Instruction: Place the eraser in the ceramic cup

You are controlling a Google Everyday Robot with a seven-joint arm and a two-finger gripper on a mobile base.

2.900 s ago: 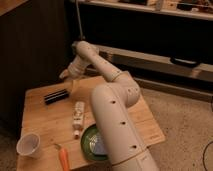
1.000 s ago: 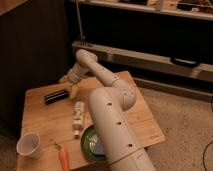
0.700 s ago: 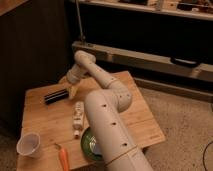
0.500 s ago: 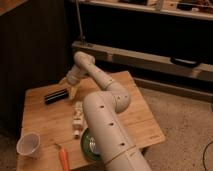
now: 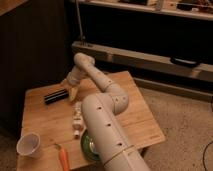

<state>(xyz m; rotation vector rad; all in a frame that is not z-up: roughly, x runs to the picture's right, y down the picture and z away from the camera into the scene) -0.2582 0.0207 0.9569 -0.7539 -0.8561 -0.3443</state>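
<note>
Wooden slatted desk [image 5: 136, 116] at centre-left of frame, with speckled floor [image 5: 185, 127] to its right. A dark wall fills the upper left, and a long grey shelf rail [image 5: 150, 59] runs behind. The arm rises from the bottom centre, bends over the desk and reaches down toward the upper left. The tool [image 5: 72, 93] is low over the desk's far left part, jaws apart, holding nothing. Eraser [image 5: 55, 96] lies flat on the desk just left of the tool; contact cannot be told. Ceramic cup [image 5: 28, 145] stands upright at the desk's lower-left corner, well apart from the eraser. White bottle [image 5: 77, 120] lies mid-desk, an orange carrot [image 5: 64, 158] sits at the bottom edge, and a green plate [image 5: 87, 145] is partly behind the arm.
</note>
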